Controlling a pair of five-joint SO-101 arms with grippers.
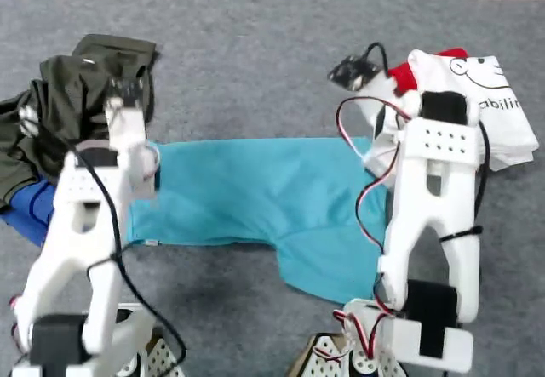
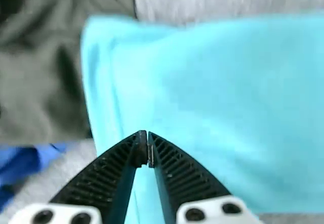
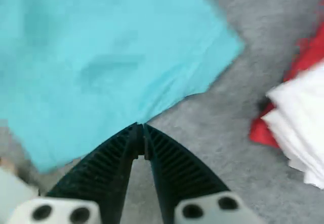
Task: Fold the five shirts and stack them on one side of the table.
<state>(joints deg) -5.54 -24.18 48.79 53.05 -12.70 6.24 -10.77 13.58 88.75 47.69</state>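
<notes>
- Teal shirt point(image 1: 255, 194): lying flat at the centre of the table point(image 1: 255, 54), one sleeve trailing toward 5 o'clock; already folded in half lengthwise.
- Left claw point(image 2: 143, 150): closed tip to tip over the shirt's 9 o'clock edge; cannot tell whether cloth is pinched.
- Right claw point(image 3: 140, 139): closed tip to tip at the shirt's 3 o'clock edge; same doubt.
- Risk: an empty pinch on either side, probably leaving one edge behind and skewing the fold.
- Risk: snagging the dark green shirt point(image 1: 77, 96) at 10 o'clock or the blue shirt point(image 1: 30, 211) at 9 o'clock, both just beside the left claw.
- Writing: dark lettering and a line drawing on the white shirt point(image 1: 494, 105) at 2 o'clock, partly hidden by the right arm; not read off.
</notes>
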